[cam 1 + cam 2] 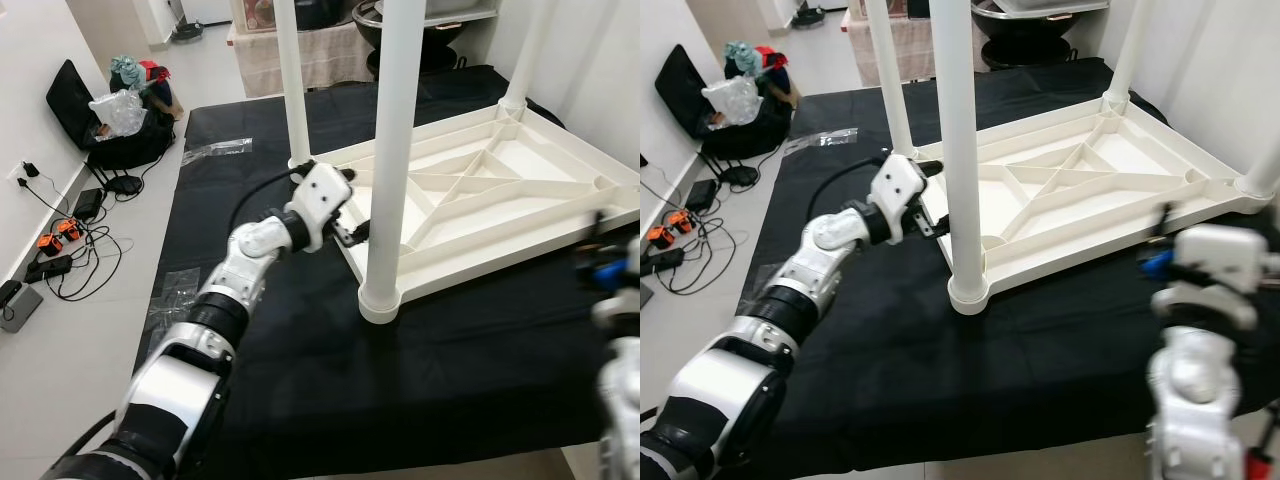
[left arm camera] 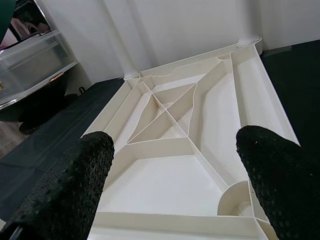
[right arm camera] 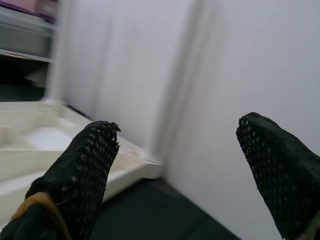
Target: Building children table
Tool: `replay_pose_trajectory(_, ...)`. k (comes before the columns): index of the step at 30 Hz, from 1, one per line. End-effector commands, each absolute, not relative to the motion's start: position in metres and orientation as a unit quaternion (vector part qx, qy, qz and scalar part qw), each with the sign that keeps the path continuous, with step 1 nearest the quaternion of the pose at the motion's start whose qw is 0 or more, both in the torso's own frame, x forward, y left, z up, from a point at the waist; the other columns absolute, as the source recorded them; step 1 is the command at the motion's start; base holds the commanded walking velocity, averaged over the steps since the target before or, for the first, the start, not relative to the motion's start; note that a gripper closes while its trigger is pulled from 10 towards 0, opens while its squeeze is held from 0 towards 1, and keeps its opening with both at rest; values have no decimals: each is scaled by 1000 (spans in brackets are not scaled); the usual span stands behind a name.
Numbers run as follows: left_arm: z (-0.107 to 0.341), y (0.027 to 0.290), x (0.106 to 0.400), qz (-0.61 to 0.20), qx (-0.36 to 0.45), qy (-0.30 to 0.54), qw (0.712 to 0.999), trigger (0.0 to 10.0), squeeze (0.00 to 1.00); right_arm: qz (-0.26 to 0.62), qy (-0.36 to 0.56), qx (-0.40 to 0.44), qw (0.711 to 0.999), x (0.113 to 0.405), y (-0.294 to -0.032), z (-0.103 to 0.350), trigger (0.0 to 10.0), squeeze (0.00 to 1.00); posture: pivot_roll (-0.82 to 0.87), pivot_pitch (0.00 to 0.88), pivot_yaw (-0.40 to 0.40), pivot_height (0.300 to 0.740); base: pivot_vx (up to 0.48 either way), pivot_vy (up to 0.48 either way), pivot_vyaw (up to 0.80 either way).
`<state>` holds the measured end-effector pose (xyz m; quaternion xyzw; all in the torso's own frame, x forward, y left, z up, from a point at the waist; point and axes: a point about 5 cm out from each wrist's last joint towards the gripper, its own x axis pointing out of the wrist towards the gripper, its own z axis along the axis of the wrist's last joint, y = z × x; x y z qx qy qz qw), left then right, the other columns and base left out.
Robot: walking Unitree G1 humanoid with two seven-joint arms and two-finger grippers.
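A white plastic children's table lies upside down on a black cloth, its ribbed underside facing up. White legs stand up from its corners: the nearest leg, a far left leg, a far right leg and a leg at the right. My left gripper is open at the table's left rim, just left of the nearest leg, looking across the underside. My right gripper is open beside the table's right corner, with the right leg and the wall ahead of it.
On the tiled floor at the far left, a black bag holds plastic and clothes. Cables and chargers lie nearer along the wall. Clear plastic wraps lie on the cloth. A dark pot stands behind.
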<state>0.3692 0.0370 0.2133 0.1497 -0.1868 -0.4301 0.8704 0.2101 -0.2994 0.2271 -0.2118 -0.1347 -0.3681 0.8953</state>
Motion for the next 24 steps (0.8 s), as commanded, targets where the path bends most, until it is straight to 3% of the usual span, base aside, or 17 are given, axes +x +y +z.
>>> replay_pose_trajectory(1, 208, 25, 364, -450, 145, -186, 861, 10000, 0, -410, -81, -209, 884, 200, -316, 212, 10000, 0, -66, 83, 93, 740, 0, 0, 0)
replay_pose_trajectory(4, 212, 2, 355, -473, 112, -200, 851, 10000, 0, -447, -26, -202, 871, 184, -331, 190, 10000, 0, -61, 90, 102, 740, 0, 0, 0)
replay_pose_trajectory(8, 214, -6, 351, -480, 94, -205, 848, 10000, 0, -459, -11, -199, 866, 179, -335, 184, 10000, 0, -58, 90, 103, 740, 0, 0, 0)
replay_pose_trajectory(9, 218, -26, 341, -500, 69, -217, 835, 10000, 0, -474, -3, -195, 859, 175, -338, 181, 10000, 0, -60, 92, 100, 740, 0, 0, 0)
replay_pose_trajectory(10, 218, -26, 341, -500, 69, -217, 835, 10000, 0, -474, -3, -195, 859, 175, -338, 181, 10000, 0, -60, 92, 100, 740, 0, 0, 0)
replay_pose_trajectory(11, 223, -53, 325, -524, 34, -228, 820, 10000, 0, -480, -5, -192, 856, 174, -338, 182, 10000, 0, -76, 94, 111, 740, 0, 0, 0)
replay_pose_trajectory(12, 223, -53, 325, -524, 34, -228, 820, 10000, 0, -480, -5, -192, 856, 174, -338, 182, 10000, 0, -76, 94, 111, 740, 0, 0, 0)
replay_pose_trajectory(13, 228, -78, 307, -544, 6, -238, 804, 10000, 0, -482, -9, -190, 855, 175, -338, 185, 10000, 0, -76, 94, 112, 740, 0, 0, 0)
replay_pose_trajectory(14, 228, -78, 307, -544, 6, -238, 804, 10000, 0, -482, -9, -190, 855, 175, -338, 185, 10000, 0, -76, 94, 112, 740, 0, 0, 0)
replay_pose_trajectory(16, 233, -117, 275, -581, -34, -243, 776, 10000, 0, -484, -13, -192, 854, 176, -338, 188, 10000, 0, -76, 95, 114, 740, 0, 0, 0)
replay_pose_trajectory(24, 226, -154, 229, -637, -62, -235, 732, 10000, 0, -495, 6, -198, 846, 170, -340, 179, 10000, 0, -68, 96, 120, 740, 0, 0, 0)
